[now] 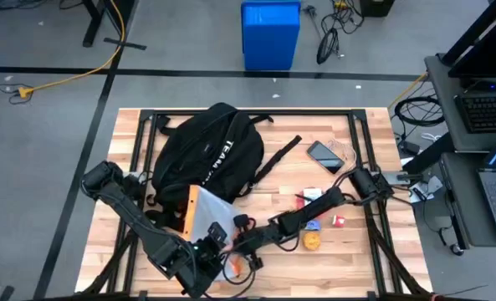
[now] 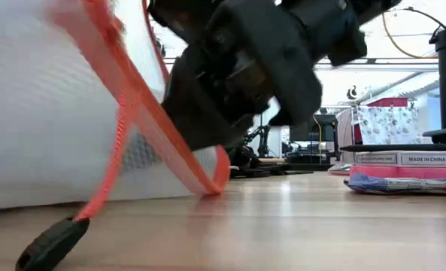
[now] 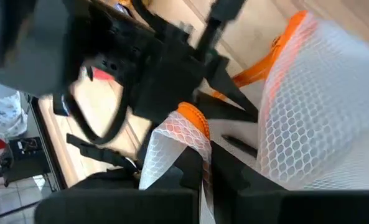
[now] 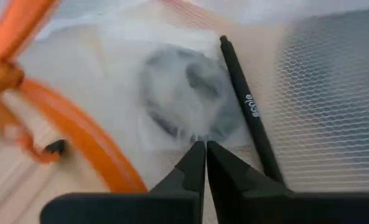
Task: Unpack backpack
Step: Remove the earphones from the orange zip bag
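Two grippers meet at the tabletop's [image 1: 348,259] near edge, over a white mesh pouch [image 1: 204,215] with orange zipper trim. Left gripper [image 3: 200,180]: fingers pinched narrow on a fold of the mesh. Right gripper [image 4: 205,163]: fingers closed together, tips against the mesh. Backpack [image 1: 207,155]: black soft fabric, rounded, lying just beyond both grippers, pouch leaning on it. Pouch contents: black pen [image 4: 249,109]; a dark round item, possibly a coiled cable, blurred.
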Motion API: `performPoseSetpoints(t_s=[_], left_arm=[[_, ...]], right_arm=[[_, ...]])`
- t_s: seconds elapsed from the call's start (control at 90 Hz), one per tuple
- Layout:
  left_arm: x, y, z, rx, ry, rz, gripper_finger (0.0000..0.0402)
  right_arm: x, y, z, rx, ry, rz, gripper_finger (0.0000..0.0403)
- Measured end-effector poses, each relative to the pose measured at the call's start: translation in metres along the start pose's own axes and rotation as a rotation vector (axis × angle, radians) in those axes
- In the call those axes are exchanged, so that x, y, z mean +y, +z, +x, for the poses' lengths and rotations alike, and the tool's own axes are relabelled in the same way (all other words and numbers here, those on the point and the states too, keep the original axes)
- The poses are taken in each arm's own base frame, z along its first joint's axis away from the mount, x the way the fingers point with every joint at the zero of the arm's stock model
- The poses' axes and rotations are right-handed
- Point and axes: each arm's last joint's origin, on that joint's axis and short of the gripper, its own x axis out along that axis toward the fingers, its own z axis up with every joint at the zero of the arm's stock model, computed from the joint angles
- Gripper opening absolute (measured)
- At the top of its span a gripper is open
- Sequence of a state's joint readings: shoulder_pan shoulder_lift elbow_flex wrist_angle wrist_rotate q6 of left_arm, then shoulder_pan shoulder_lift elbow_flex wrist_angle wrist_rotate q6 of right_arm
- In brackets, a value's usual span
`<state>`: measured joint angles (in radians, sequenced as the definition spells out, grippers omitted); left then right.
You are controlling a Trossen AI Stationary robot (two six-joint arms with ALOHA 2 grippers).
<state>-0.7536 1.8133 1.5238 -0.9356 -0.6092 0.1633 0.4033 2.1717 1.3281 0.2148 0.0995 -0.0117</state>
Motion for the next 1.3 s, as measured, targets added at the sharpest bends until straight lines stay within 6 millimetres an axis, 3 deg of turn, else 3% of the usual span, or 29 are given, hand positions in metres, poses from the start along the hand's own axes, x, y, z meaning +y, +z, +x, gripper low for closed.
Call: performPoseSetpoints(t_s=[0.378, 0.811, 1.056, 1.178, 1.3], left_arm=[[-0.001, 0.0, 0.0, -0.001, -0.004, 0.001, 0.0], [-0.001, 0.0, 0.0, 0.0, -0.007, 0.0, 0.0], [-0.001, 0.0, 0.0, -0.003, -0.007, 0.0, 0.0], [-0.001, 0.0, 0.0, -0.004, -0.007, -0.001, 0.0], [-0.001, 0.0, 0.0, -0.004, -0.006, 0.0, 0.0]], right_arm=[[0.01, 0.019, -0.019, -0.045, 0.014, -0.011, 0.0], [0.004, 0.016, -0.033, 0.096, -0.125, -0.007, 0.0], [0.004, 0.029, -0.032, -0.039, -0.115, -0.003, 0.0], [0.005, 0.028, -0.023, -0.104, -0.114, -0.012, 0.0022], [0.005, 0.024, -0.013, -0.157, -0.108, 0.006, 0.0069]])
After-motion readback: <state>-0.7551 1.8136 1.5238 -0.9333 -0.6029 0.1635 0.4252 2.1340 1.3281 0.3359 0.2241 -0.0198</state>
